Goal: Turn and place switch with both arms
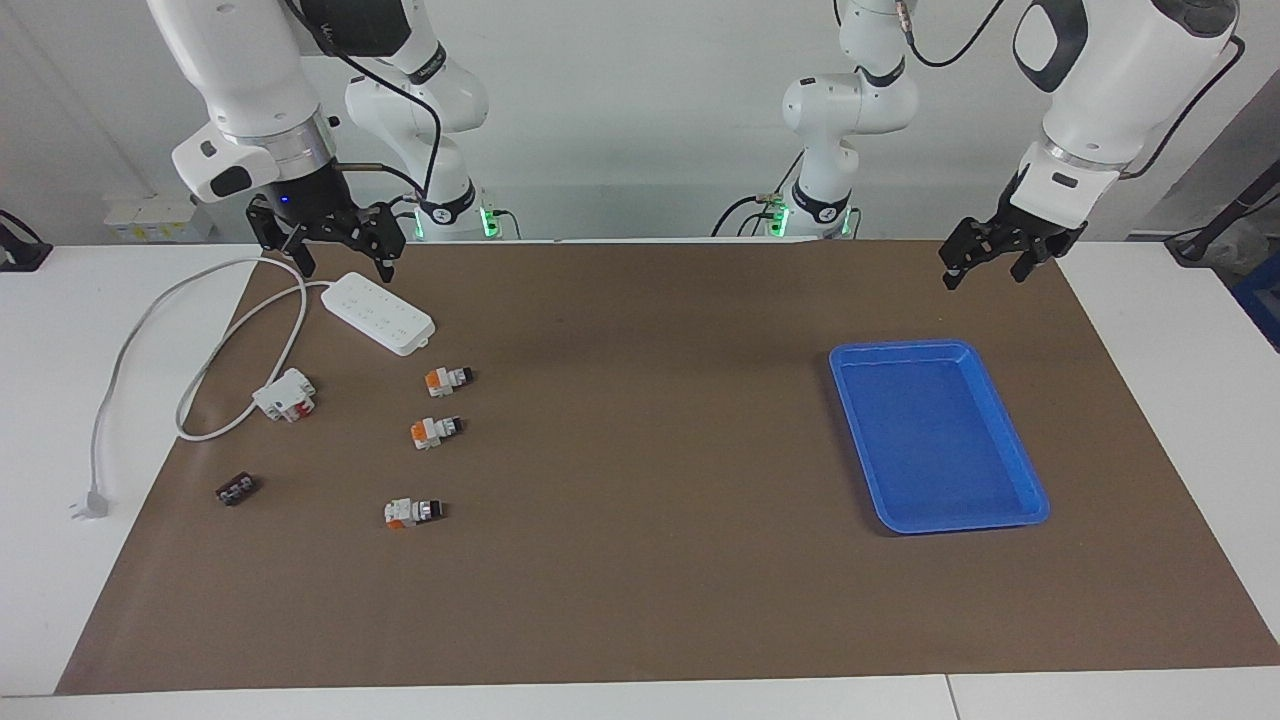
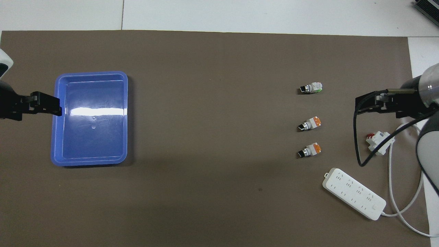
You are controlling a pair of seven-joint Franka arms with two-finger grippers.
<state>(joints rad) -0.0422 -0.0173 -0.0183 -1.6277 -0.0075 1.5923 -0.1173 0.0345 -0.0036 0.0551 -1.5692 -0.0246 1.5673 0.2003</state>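
A white table (image 1: 1180, 400) carries a brown mat (image 1: 650, 600) that covers most of it, a bare white strip showing at each end and along the edge farthest from the robots; a pale wall (image 1: 620, 100) closes the room at the robots' backs. At the right arm's end a white plug (image 1: 88, 505) lies on the bare table, its cable (image 1: 130, 340) looping onto the mat; a dark block (image 1: 236, 489) sits near the mat's edge, with a white-and-red block (image 1: 286, 395) nearer the robots. The right gripper (image 1: 345, 262) hangs in the air over the mat at the right arm's end, jaws spread wide and holding nothing. Three switches lie in a row toward the middle, well apart from each other: switch one (image 1: 448, 379) nearest the robots, just by the strip; switch two (image 1: 435, 431) between the others; switch three (image 1: 412, 512) farthest from the robots, all flat on the mat with black tips pointing to the left arm's end. A blue tray (image 1: 1035, 505) rests on the mat at the left arm's end, well apart from the switches. The left gripper (image 1: 985, 272) hangs in the air over the tray, jaws wide and holding nothing.
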